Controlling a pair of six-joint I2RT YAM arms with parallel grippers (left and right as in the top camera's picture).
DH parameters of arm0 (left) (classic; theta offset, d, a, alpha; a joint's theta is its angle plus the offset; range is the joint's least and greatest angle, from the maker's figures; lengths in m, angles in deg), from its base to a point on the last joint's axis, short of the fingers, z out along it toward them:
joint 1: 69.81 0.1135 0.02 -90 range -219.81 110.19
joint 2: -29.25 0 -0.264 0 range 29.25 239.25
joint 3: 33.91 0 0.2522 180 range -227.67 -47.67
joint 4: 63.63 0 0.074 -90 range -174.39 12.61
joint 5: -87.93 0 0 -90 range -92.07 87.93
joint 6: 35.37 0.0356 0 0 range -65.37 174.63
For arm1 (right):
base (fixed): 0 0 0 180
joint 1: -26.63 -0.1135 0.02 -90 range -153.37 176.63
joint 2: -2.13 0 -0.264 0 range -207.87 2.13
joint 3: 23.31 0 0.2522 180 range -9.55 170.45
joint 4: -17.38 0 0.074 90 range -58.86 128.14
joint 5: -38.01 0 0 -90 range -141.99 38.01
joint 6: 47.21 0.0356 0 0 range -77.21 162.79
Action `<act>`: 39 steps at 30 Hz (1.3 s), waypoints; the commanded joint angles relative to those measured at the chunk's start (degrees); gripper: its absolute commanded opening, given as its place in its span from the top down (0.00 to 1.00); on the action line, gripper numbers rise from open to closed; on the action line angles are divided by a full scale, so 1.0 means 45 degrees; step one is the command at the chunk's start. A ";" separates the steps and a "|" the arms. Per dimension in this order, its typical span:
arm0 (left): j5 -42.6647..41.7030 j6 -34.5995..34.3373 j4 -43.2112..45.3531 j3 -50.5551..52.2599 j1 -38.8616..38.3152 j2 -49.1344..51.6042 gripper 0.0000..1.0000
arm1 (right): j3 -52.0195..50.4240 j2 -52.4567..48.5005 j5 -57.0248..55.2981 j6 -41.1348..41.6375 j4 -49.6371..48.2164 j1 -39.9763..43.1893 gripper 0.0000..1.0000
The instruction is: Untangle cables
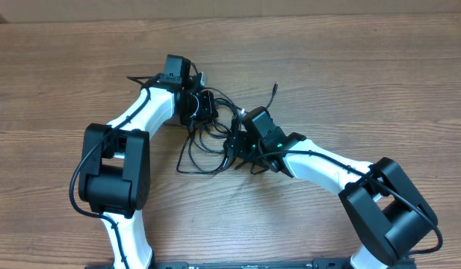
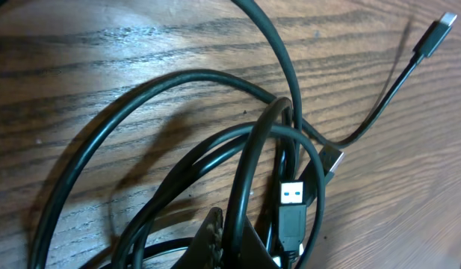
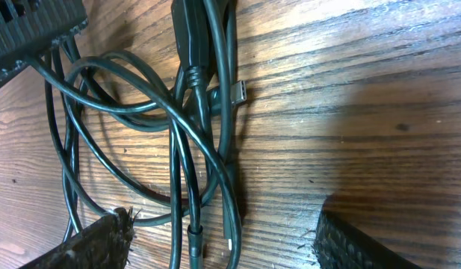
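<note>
The cables (image 1: 208,136) are seen lying on the wooden table (image 1: 350,67) as a knotted bundle of thin black cords, placed between the two arms near the middle of the table. One loose end is stretched away from the bundle toward the far side, and it is finished with a small slim plug (image 2: 441,22). Within the overlapping loops a USB-A plug (image 2: 290,196) with a silver-white end is visible, lying flat on the wood. The left gripper (image 1: 202,107) is set at the far left edge of the bundle with its jaws closed together; whether a cord is pinched between them cannot be told. The right gripper (image 3: 215,240) is held low over the near right side of the bundle, its jaws spread wide apart and nothing clasped. Several cords are passed between its fingers (image 3: 96,243), closer to the one on the left in the right wrist view.
</note>
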State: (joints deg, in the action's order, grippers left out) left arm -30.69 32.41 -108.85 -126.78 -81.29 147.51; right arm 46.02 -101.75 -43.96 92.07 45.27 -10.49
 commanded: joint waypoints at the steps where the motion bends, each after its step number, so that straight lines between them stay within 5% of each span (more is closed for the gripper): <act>1: 0.0117 0.0869 -0.0005 0.0049 0.0044 -0.0087 0.96 | 0.0058 0.0243 -0.0461 0.0063 0.0024 0.0053 0.24; 12: 0.0131 0.0923 -0.0335 0.0044 0.0049 -0.0087 0.96 | 0.0058 0.0199 -0.0772 0.0058 0.0034 0.0049 0.26; 39: -0.0903 0.4007 -0.0155 0.0049 0.0039 -0.0087 0.96 | 0.0058 0.0199 -0.0398 0.0053 0.0121 0.0015 0.29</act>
State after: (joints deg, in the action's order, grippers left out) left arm -31.90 47.60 -109.88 -126.78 -81.29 147.53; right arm 46.02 -101.75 -45.94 92.26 45.77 -10.49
